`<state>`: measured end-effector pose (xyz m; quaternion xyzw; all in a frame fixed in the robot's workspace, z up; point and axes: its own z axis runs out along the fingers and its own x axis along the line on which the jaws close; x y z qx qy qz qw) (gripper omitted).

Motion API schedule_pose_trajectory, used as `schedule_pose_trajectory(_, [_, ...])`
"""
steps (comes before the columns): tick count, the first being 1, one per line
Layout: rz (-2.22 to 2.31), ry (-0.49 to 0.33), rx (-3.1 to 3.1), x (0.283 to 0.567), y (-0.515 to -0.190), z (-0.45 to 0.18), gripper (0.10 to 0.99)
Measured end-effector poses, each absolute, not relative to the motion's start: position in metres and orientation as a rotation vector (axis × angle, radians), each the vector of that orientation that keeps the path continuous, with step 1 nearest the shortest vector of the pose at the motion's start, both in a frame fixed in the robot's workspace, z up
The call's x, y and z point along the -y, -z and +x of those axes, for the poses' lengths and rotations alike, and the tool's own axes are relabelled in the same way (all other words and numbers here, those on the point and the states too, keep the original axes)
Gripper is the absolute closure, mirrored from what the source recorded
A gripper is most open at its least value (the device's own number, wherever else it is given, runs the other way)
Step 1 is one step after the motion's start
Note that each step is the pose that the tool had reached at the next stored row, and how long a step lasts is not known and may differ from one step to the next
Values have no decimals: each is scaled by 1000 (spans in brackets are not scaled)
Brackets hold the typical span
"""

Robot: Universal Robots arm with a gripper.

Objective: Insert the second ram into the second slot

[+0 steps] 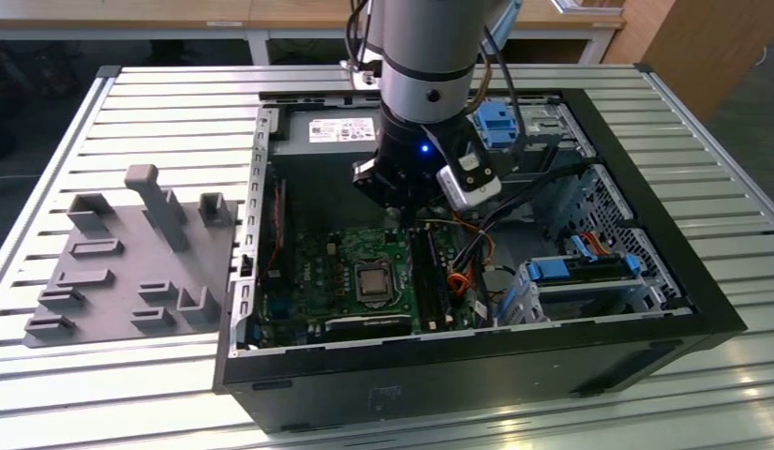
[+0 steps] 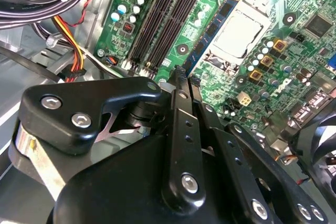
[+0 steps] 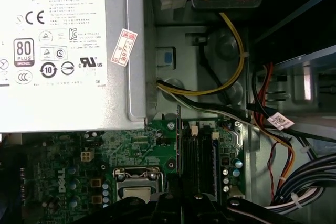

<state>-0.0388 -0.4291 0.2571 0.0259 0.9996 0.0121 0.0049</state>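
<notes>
Standing on a slatted silver metal table (image 1: pixel 162 94), a large open black computer case (image 1: pixel 687 309) takes up most of the exterior view, with a grey moulded fixture tray (image 1: pixel 125 272) beside it on the exterior view's left. A thick silver-grey robot arm (image 1: pixel 424 56) reaches down into the case over a green motherboard (image 1: pixel 324 272). In the first wrist view a silver power supply box (image 3: pixel 63 51) borders the board. Next to the square metal processor socket (image 2: pixel 236 27) runs a bank of long black memory slots (image 2: pixel 168 19). The black pincer (image 2: pixel 181 77) has its two flat fingers (image 2: pixel 178 129) drawn together with only a sliver between them, clamped on the near end of the second ram (image 2: pixel 212 32), a long thin blue circuit-board stick with dark chips. The stick juts straight out from the fingertips and is seen edge-on as a thin line in the first wrist view (image 3: pixel 179 129). It appears to hang above the board just beside the slots, between them and the socket, not in any slot. I judge the step in hand to be carrying and lining up. Seating it would call for the stick's lower edge square over the second slot, then a straight, even press. I cannot tell which slots are filled.
</notes>
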Motion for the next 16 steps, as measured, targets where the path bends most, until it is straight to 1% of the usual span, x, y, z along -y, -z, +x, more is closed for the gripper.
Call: schedule_pose_trajectory(16, [81,-36,-3130,429,-254,-39,953])
